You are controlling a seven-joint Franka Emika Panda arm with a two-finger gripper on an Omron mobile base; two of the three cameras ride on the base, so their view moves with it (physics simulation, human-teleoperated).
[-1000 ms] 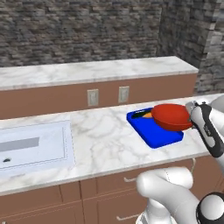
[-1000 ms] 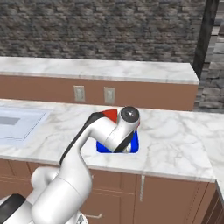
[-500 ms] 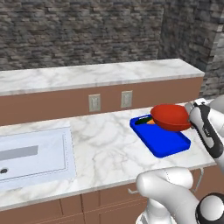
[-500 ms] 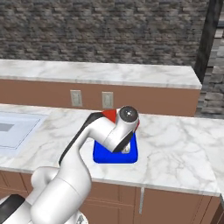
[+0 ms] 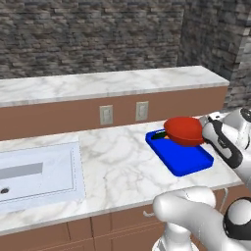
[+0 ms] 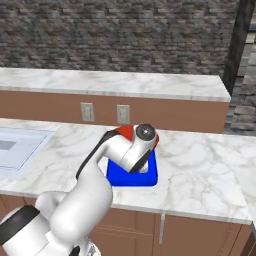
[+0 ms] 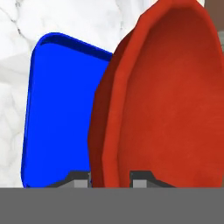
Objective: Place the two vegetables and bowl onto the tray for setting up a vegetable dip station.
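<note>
1. Presently the gripper (image 7: 110,178) is clamped on the rim of the red bowl (image 7: 166,96), one finger either side.
2. Bowl (image 5: 184,131) is held tilted, above the far end of the blue tray (image 5: 184,159).
3. Tray lies flat on the marble counter (image 5: 117,166).
4. Green and orange vegetable ends (image 5: 161,137) show beside the bowl, on the tray.

Glossy red bowl (image 5: 184,131), bright blue tray (image 5: 182,158), white grey-veined marble counter (image 5: 117,166), dark grey brick wall (image 5: 88,37)
</note>
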